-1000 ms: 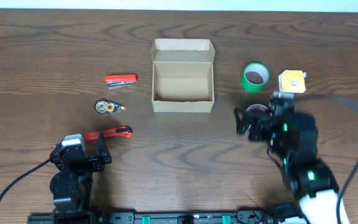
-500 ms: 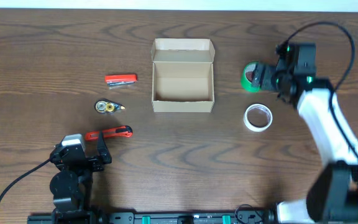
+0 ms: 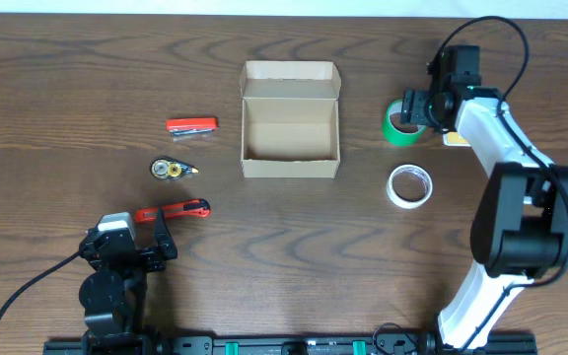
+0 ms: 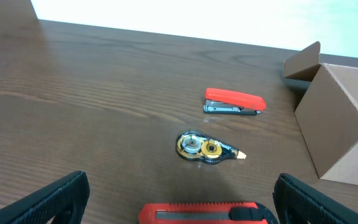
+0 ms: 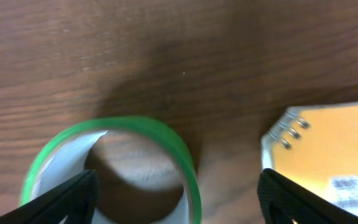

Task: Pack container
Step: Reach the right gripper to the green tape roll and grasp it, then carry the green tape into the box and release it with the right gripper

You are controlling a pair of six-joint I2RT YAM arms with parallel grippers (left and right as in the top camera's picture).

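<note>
The container (image 3: 290, 156) is an open tan cardboard box at the table's middle back, its flap lid standing behind it, nothing inside; its corner shows in the left wrist view (image 4: 340, 118). My right gripper (image 3: 418, 111) is open and hovers over the right side of a green tape roll (image 3: 398, 128). In the right wrist view its fingers (image 5: 179, 190) straddle the roll's right rim (image 5: 182, 149). My left gripper (image 3: 146, 242) is open and empty at the near left, just on the near side of a red utility knife (image 3: 174, 210), which lies between its fingers (image 4: 180, 182).
A red stapler (image 3: 191, 125) and a correction tape dispenser (image 3: 172, 170) lie left of the box. A white tape roll (image 3: 409, 185) lies near-right of the box. An orange-yellow spiral notepad (image 5: 334, 149) lies right of the green roll, partly under my right arm.
My right arm has swung from the near right of the table to the far right, over the green tape roll, uncovering the white roll. The left arm has not moved.
</note>
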